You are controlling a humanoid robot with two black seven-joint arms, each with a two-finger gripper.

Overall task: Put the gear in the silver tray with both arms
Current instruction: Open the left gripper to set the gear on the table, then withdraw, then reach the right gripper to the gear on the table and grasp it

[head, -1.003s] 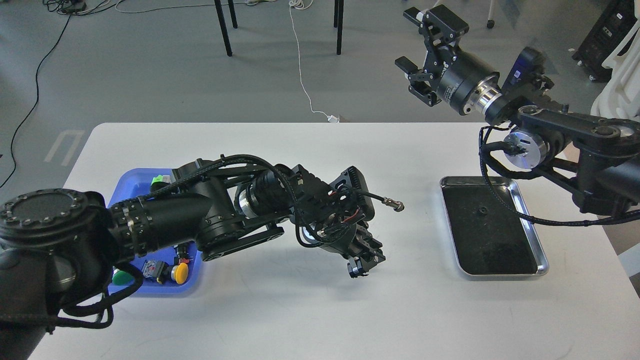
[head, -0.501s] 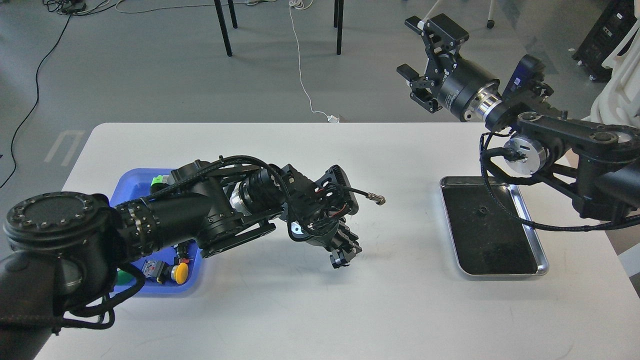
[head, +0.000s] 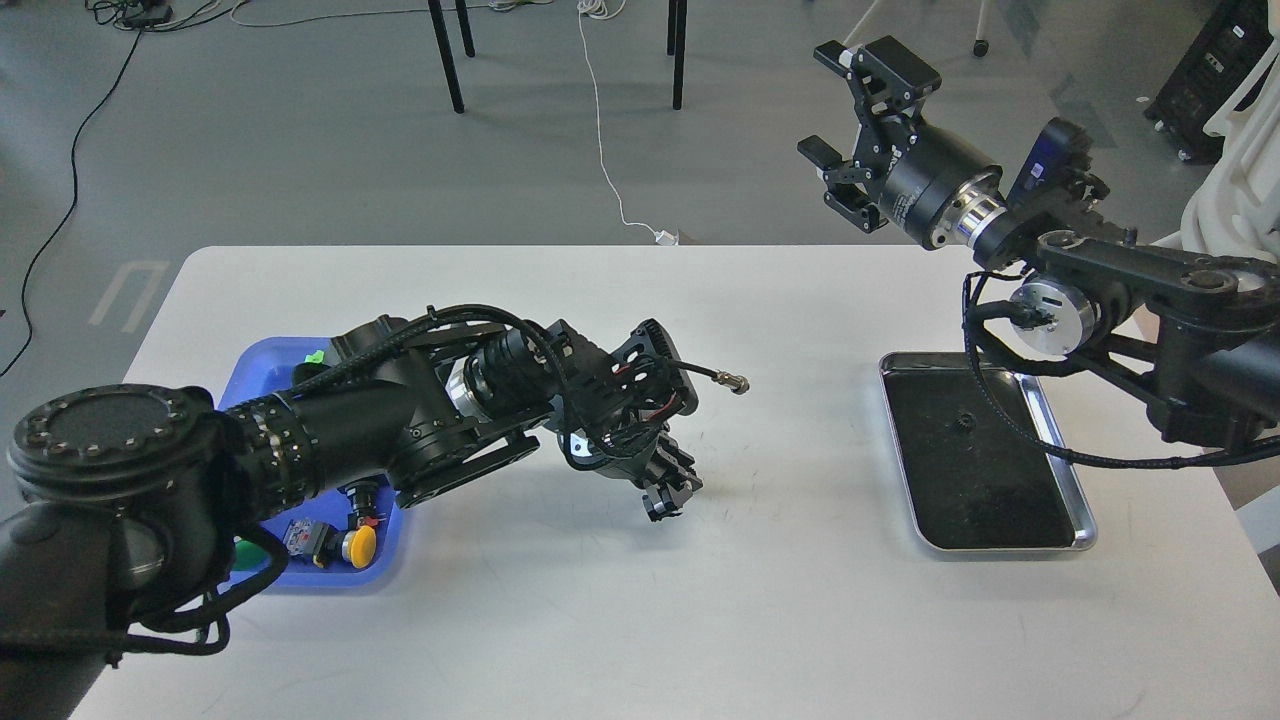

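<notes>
The silver tray (head: 1003, 548) lies on the white table at the right. A small dark gear (head: 965, 421) rests on its dark bottom, in the far half. My left arm reaches from the lower left over the table's middle, and its gripper (head: 664, 497) points down just above the table, well left of the tray. Its fingers are too dark and small to tell apart. My right gripper (head: 826, 106) is open and empty, held high beyond the table's far edge, up and left of the tray. A black cable of the right arm hangs across the tray.
A blue plastic tray (head: 300, 581) with several small parts, among them a yellow button (head: 360, 544), sits at the left, partly hidden under my left arm. A bare cable plug (head: 738, 384) sticks out from the left wrist. Chair legs and floor cables lie beyond the table.
My left arm has pulled back to the left, away from the silver tray and toward the blue tray. The right gripper has shifted slightly right and stays open. The gear has not moved.
</notes>
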